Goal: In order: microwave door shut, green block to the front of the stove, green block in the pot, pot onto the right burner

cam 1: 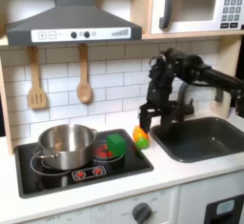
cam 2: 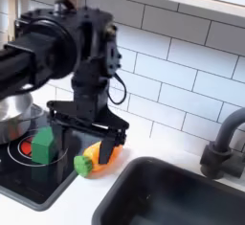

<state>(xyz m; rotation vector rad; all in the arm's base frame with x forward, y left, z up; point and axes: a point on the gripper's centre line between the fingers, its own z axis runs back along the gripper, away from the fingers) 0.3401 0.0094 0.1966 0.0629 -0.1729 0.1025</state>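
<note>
The block (cam 1: 115,144) is seen on the right burner (cam 1: 103,152) beside the pot (cam 1: 65,145); the gripper (cam 2: 93,137) is held apart, empty.

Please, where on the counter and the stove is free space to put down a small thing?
Free: the white counter strip before the stove and sink. Crowded: the pot covers one burner, the green block sits on the other, and the toy carrot lies under the end effector.
</note>
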